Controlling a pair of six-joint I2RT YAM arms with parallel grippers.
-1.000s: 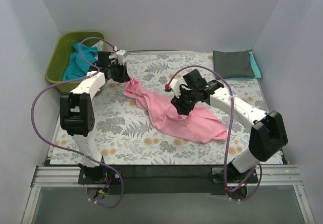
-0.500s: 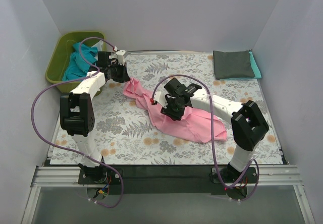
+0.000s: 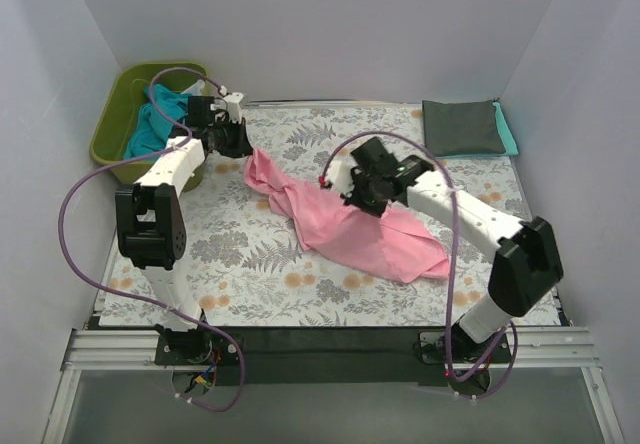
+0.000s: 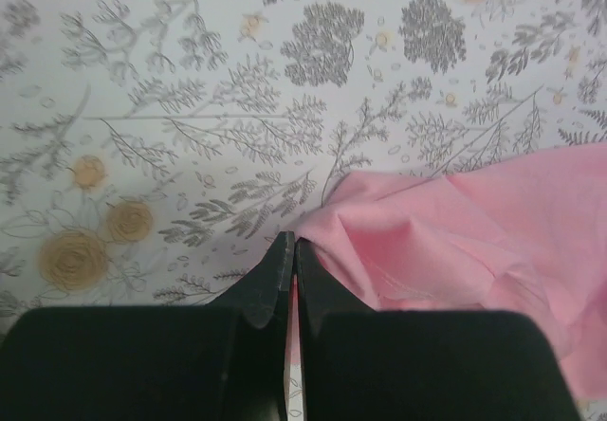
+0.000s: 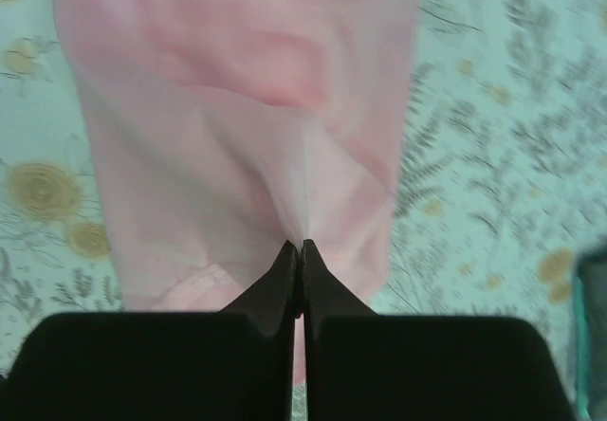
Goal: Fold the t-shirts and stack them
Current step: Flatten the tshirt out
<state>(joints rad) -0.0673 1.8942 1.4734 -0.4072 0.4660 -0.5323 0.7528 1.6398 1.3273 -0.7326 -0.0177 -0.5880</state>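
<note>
**Both jaws pinched on the pink shirt**

A floral cloth [image 3: 250,254] covers the surface, with grey ferns and yellow blooms on white. It lies flat, with pale, bare walls [image 3: 330,34] on three sides. A black strip and a metal rail [image 3: 320,349] run along the near edge, where the two arm bases stand.

The pink shirt [image 3: 345,226] lies crumpled in a long diagonal band across the middle of the cloth, from far left to near right. The left jaws are closed on its far-left end, near the tub [image 3: 108,134]. The left wrist view shows a sliver of pink between the tips, with fabric bunching out to the right. The right jaws are closed on a fold near the middle of the shirt. In the right wrist view the fabric is drawn up to a peak at the tips.

The tub sits in the far left corner with teal shirts [image 3: 152,129] heaped inside. In the far right corner a grey shirt [image 3: 458,127] lies folded flat on a teal layer [image 3: 510,132], whose edge shows at the right. Purple cables [image 3: 75,199] loop from each arm.
</note>
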